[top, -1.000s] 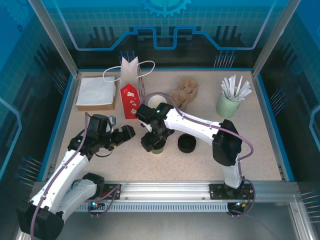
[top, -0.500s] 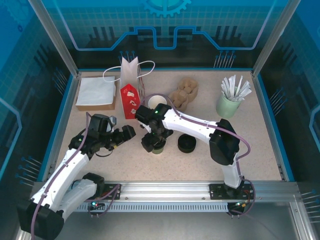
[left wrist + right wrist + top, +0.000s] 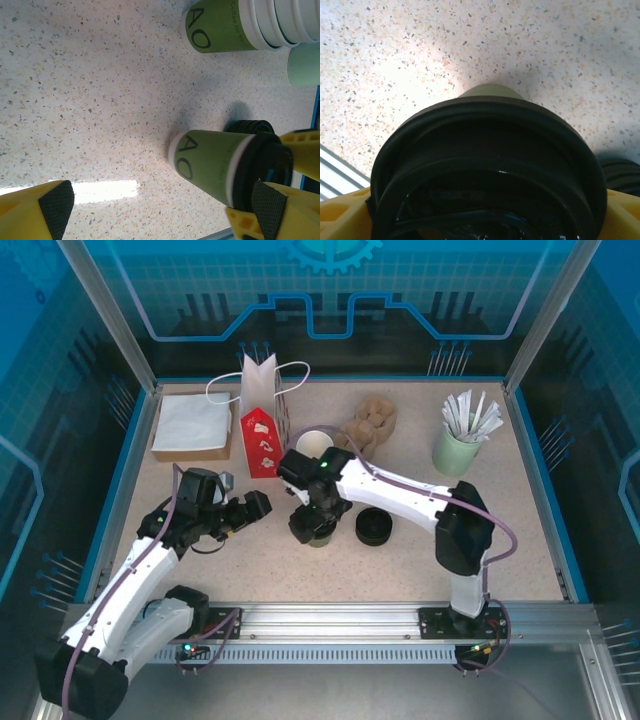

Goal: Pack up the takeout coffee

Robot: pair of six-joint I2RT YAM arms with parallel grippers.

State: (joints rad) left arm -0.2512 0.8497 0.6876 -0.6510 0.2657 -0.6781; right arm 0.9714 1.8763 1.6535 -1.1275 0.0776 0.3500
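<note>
The takeout coffee (image 3: 319, 533) is a green paper cup (image 3: 207, 162) with a white rim, standing mid-table with a black lid (image 3: 490, 165) on top. My right gripper (image 3: 317, 520) comes down over it. Its yellow fingers (image 3: 342, 215) press the lid's two sides, so the right gripper (image 3: 487, 215) is shut on the lidded cup. One of those fingers (image 3: 302, 150) shows beside the lid in the left wrist view. My left gripper (image 3: 247, 511) is open a little to the cup's left, low over the table, and the left gripper (image 3: 160, 205) holds nothing.
A loose black lid (image 3: 373, 527) lies right of the cup. Behind stand another green cup (image 3: 313, 443), a red carton (image 3: 260, 443), a white handled bag (image 3: 260, 385), a brown pulp carrier (image 3: 368, 423), napkins on a box (image 3: 190, 425) and a mint cup of sticks (image 3: 458, 448).
My right gripper's jaws have closed in on the lidded cup, and that arm's elbow has swung slightly right. The left arm has stayed put.
</note>
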